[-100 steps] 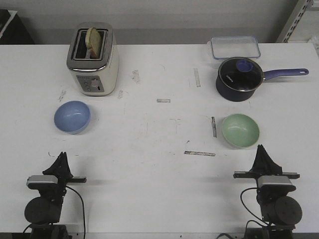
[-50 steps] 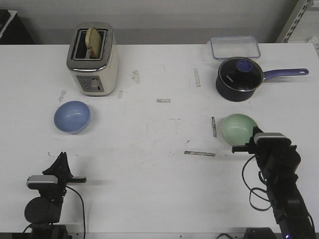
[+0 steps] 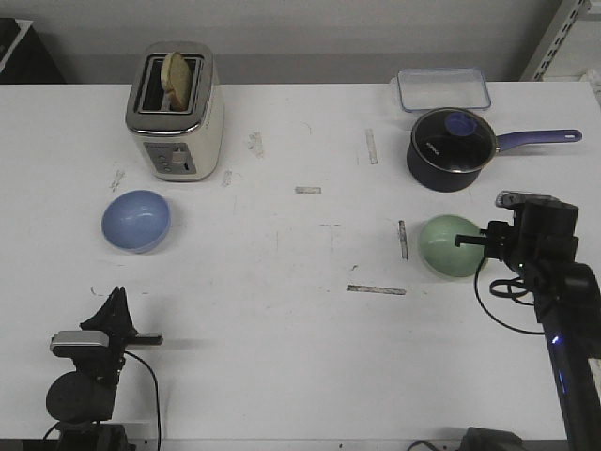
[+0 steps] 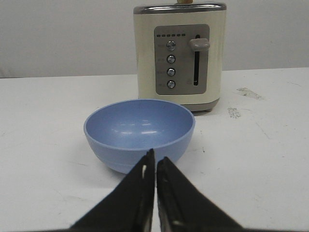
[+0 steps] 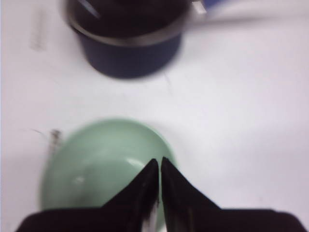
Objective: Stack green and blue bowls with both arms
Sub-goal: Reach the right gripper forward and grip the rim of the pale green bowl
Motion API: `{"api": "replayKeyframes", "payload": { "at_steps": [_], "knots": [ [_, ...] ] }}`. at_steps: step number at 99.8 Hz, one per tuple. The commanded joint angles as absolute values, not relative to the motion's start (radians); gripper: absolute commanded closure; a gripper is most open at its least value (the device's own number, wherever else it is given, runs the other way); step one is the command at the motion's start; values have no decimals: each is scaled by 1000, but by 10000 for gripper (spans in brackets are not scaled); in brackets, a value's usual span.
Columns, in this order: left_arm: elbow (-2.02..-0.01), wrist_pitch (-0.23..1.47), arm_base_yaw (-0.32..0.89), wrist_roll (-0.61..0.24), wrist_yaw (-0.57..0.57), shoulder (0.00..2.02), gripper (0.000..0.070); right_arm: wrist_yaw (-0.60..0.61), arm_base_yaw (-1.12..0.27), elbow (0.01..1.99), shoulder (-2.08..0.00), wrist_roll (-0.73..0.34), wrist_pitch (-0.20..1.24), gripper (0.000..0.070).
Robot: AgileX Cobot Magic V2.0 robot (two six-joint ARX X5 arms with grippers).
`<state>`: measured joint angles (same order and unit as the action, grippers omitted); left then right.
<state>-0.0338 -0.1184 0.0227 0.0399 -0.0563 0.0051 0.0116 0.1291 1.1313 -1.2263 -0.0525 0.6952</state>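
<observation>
I've got the toaster (image 3: 175, 111) at the far left with bread in it, and the saucepan (image 3: 453, 148) with a clear box (image 3: 442, 89) behind it, far right. The pan sits just beyond the green bowl (image 3: 449, 246), close by. The blue bowl (image 3: 137, 221) rests in front of the toaster, nothing between it and my left gripper (image 4: 155, 159), fingers together. The right gripper (image 5: 160, 165), also pinched together, now hangs over the green bowl; half a second ago that arm was nearer me, short of the bowl. Left arm hasn't moved.
</observation>
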Motion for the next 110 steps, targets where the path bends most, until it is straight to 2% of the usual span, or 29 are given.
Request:
{"api": "replayKeyframes", "payload": {
  "at_steps": [1,5,8,19,23,35,48,83,89,110],
  "knots": [
    [-13,-131,23,52,-60,3,698,28,159,1180,-1271,-115,736,688],
    [-13,-131,23,52,-60,3,698,59,181,1195,-1289,-117,755,675],
    [-13,-131,23,52,-60,3,698,86,197,1203,-1301,-117,764,640],
    [-13,-131,23,52,-60,3,698,200,250,1208,-1332,-139,774,353],
    [-13,-131,23,52,-60,3,698,237,270,1208,-1341,-138,783,276],
    [-13,-131,23,52,-60,3,698,272,313,1208,-1362,-139,797,225],
    [-13,-131,23,52,-60,3,698,287,322,1208,-1384,-138,802,106],
    [-13,-131,23,52,-60,3,698,296,319,1208,-1516,-138,793,108],
    [-13,-131,23,52,-60,3,698,296,314,1208,-1539,-138,790,127],
    [-13,-131,23,52,-60,3,698,307,290,1202,-1591,-138,781,374]
  ]
}}
